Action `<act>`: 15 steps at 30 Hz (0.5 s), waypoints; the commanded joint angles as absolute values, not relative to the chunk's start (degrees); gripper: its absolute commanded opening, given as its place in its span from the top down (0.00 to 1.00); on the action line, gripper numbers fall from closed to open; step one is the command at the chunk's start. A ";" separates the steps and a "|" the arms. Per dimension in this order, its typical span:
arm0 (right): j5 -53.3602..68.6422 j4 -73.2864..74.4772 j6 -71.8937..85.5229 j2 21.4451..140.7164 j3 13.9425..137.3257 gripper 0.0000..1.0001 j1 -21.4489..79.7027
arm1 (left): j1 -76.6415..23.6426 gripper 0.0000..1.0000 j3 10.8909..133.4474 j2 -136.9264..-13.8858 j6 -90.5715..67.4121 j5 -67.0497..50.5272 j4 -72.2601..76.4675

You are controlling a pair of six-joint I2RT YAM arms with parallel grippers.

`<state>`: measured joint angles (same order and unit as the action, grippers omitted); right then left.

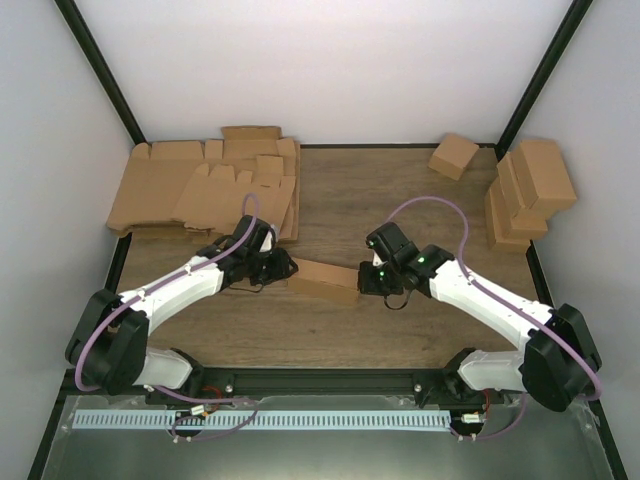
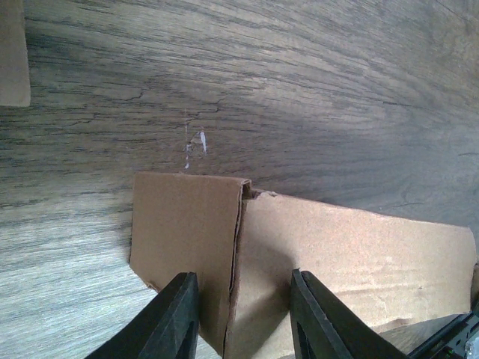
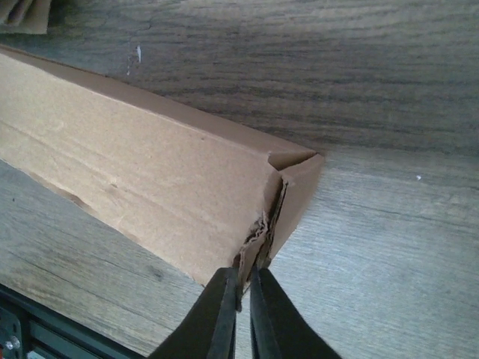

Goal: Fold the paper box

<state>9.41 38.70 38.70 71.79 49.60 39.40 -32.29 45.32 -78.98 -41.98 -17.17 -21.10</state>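
Right gripper first: jaws nearly together, pinching the ragged flap edge on the end corner of the paper box. From that claw the box runs off toward 10 o'clock in its wrist view. From overhead it sits mid-table, long axis roughly 9 to 3, with the 3 o'clock end dipping a bit toward the arms.

Left gripper is at the other end, jaws partway apart and straddling the seam where the end flap meets the body. I honestly can't tell if the pads are biting or just sitting over the cardboard. From there the box heads out to 3 o'clock.

So each arm has its own end and neither is really nearer. My guess is the next move hinges on that right-end flap getting tucked in along the long axis while the left end holds things steady.

Counts:
- One box in progress.
- One loose pile of flat blanks at 10 o'clock; too overlapped to count.
- One lone folded box at 1 o'clock.
- A heap of folded boxes at 2 o'clock, maybe three.
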 commanded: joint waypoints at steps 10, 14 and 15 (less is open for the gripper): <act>12.28 36.12 40.58 71.86 46.01 0.99 40.01 | -32.69 0.66 43.67 -80.50 -41.74 -15.51 -24.49; 11.80 36.57 41.21 72.05 44.94 0.99 40.76 | -32.69 0.67 43.50 -80.68 -41.85 -15.70 -24.26; 11.45 36.83 41.19 72.02 44.72 0.99 40.86 | -32.74 0.67 43.45 -80.68 -41.91 -15.65 -24.21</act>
<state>11.25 35.00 40.16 71.37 46.72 39.72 -32.29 45.30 -78.98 -41.98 -17.19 -21.06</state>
